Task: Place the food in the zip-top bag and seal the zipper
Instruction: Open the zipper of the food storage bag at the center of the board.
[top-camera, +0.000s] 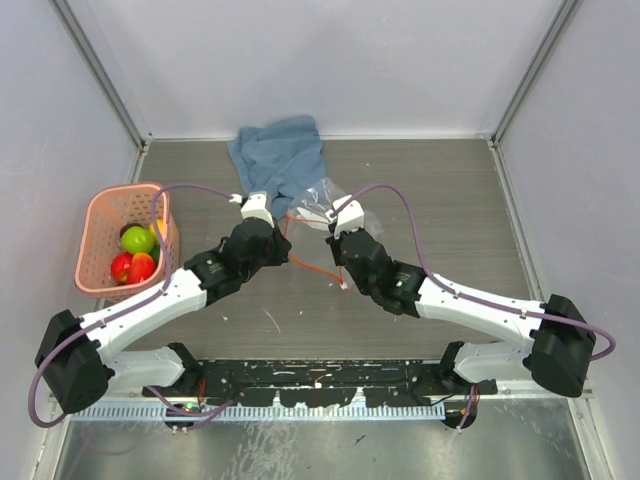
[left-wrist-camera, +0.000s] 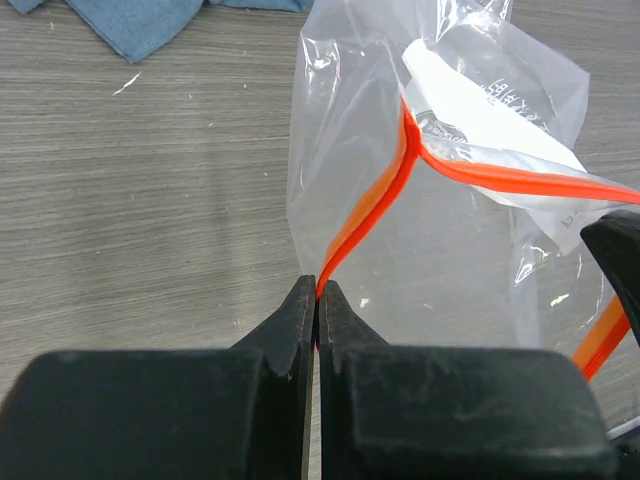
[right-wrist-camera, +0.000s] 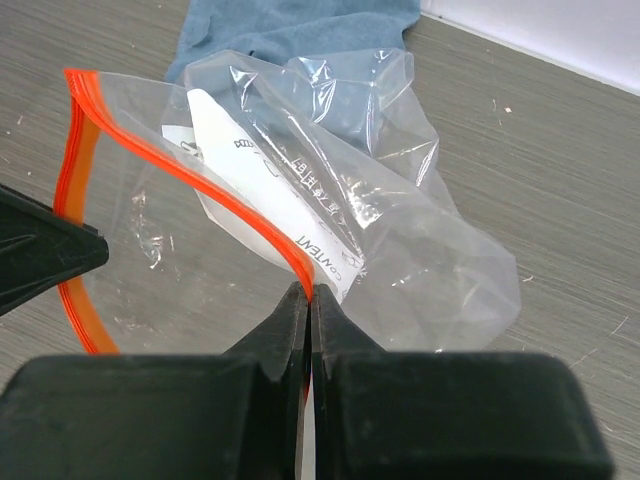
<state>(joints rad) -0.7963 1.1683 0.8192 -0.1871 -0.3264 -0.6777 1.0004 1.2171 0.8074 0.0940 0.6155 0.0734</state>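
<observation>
While left claw (left-wrist-camera: 317, 292) and right claw (right-wrist-camera: 308, 295) each clamp zipper (left-wrist-camera: 372, 205), zip-top bag (top-camera: 318, 196) sits mid-frame; food (top-camera: 135, 255) in pink basket (top-camera: 125, 190), left. Risk: uneven pull slips thin strip free, mouth collapses.

Bright, even, diffuse light; sharp pictures
The top view shows only faint, soft shadows on the table (top-camera: 450, 200); in both wrist views the zip-top bag (right-wrist-camera: 400, 230) carries small white glints on its creases, and the dark bottom foreground is slightly soft
</observation>
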